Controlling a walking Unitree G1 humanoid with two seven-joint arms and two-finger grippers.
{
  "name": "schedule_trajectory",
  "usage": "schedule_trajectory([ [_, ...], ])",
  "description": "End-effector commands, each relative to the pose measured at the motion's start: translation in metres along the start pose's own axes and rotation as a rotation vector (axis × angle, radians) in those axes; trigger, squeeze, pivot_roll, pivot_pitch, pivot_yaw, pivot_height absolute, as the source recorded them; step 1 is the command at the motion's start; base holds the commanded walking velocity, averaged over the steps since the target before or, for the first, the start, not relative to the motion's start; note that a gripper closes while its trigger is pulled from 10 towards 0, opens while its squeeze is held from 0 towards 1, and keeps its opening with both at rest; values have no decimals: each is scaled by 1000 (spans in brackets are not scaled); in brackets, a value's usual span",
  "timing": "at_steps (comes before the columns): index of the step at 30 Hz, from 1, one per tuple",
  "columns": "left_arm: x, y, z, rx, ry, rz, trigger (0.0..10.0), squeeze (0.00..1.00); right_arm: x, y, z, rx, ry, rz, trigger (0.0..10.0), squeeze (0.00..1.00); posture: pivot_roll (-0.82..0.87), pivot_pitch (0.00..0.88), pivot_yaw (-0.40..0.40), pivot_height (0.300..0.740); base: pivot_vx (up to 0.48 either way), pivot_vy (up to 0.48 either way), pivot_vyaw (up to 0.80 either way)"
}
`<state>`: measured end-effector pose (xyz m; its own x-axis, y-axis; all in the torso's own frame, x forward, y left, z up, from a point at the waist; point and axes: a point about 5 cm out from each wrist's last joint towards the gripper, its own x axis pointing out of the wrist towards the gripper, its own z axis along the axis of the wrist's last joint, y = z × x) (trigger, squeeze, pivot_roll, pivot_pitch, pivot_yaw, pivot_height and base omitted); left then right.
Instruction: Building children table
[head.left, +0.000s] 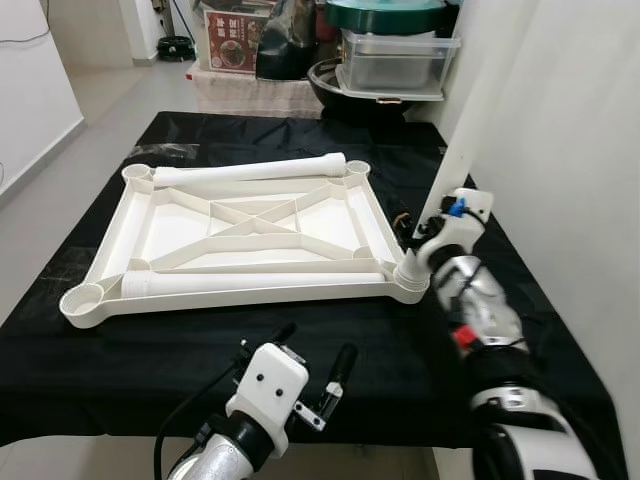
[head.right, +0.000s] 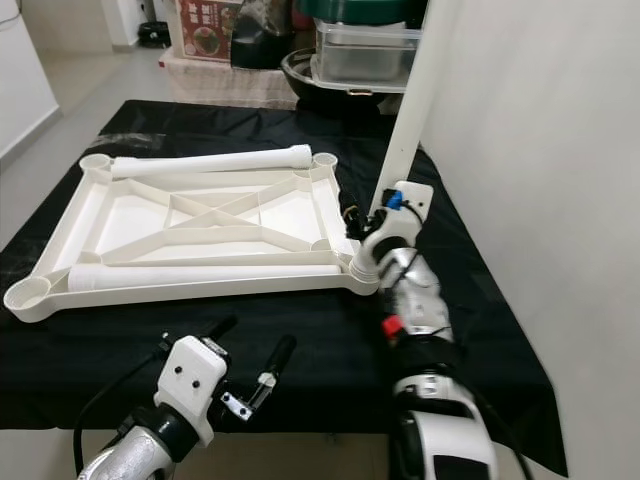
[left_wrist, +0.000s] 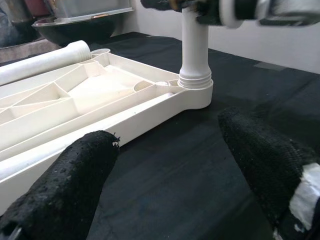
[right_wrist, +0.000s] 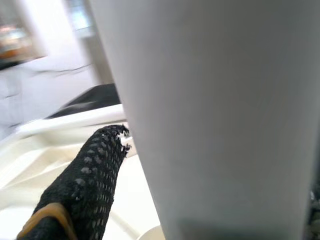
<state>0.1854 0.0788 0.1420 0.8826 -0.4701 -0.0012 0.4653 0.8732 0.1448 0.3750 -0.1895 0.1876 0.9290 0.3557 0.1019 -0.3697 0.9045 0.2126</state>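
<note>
A white plastic tabletop (head.left: 250, 235) is lying upside down on a table covered with a black cloth (head.left: 400, 340), its ribbed underside facing up and a round socket at each corner. Two loose white legs are lying on it: the far leg (head.left: 250, 170) is resting along the far edge, and the near leg (head.left: 250, 284) is resting along the near edge.

The right gripper (head.left: 415, 238) is open around a third, upright leg (head.left: 455, 150), which is standing in the near right corner socket (head.left: 408, 277) of the tabletop; in the right wrist view one black finger (right_wrist: 85, 185) is standing apart beside the leg's pale side.

The left gripper (head.left: 312, 362) is hovering over the cloth at the near edge of the table, just short of the tabletop, with its fingers (left_wrist: 70, 190) spread apart and grasping nothing.

Beyond the far end of the table, a dark bowl (head.left: 345, 88), a clear plastic container (head.left: 395, 60) with a green lid (head.left: 385, 15) above it, and a printed box (head.left: 232, 40) are crowding the background. A white wall (head.left: 570, 150) is running close along the table's right side.
</note>
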Motion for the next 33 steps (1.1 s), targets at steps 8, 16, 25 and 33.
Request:
schedule_trajectory([
  [8,-1,-1,-3,9,9,-7,10000,0,-16,33,2,44,202,762,10000,0,155,13,-73,740,0,0,0],
  [16,-1,-1,-4,11,13,-4,10000,0,-8,55,-2,-13,254,967,0,0,168,22,-81,740,0,0,0],
  [25,-1,-1,-4,11,13,-4,10000,0,8,52,-4,-79,139,687,0,0,158,27,-77,740,0,0,0],
  [33,-1,-1,-4,8,13,-11,10000,0,19,19,-7,-105,40,1,0,0,145,32,-68,740,0,0,0],
])
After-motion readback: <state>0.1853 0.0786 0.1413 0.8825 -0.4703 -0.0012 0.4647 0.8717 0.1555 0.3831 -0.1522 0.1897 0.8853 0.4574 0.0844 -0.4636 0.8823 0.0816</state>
